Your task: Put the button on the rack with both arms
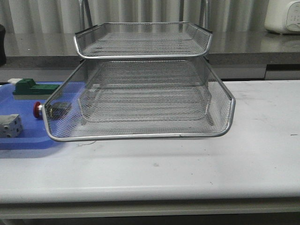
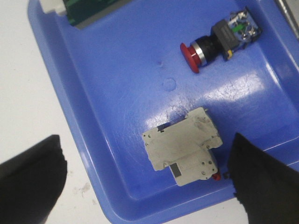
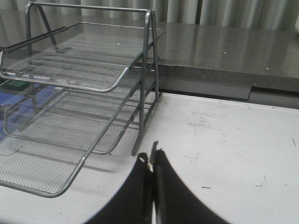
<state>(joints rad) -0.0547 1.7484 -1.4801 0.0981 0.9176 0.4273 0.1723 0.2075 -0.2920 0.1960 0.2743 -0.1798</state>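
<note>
The button (image 2: 216, 43) lies on its side in a blue tray (image 2: 117, 93), red mushroom head pointing away from the black-and-blue body. From the front, only its red head (image 1: 37, 109) shows beside the wire-mesh rack (image 1: 140, 101). My left gripper (image 2: 148, 179) hangs open above the tray's near corner, its dark fingers (image 2: 264, 179) wide apart around a white-grey cube (image 2: 183, 145), well short of the button. My right gripper (image 3: 152, 161) is shut with nothing in it, hovering over the table beside the rack's upright post (image 3: 142, 93). Only a bit of my left arm shows in the front view, at its left edge.
A green block (image 1: 28, 87) sits at the tray's far end and the white-grey cube (image 1: 10, 125) at its near end. The rack stands mid-table, overlapping the tray's right side. A grey counter (image 1: 243, 44) runs behind, with a white appliance (image 1: 283, 16) on it.
</note>
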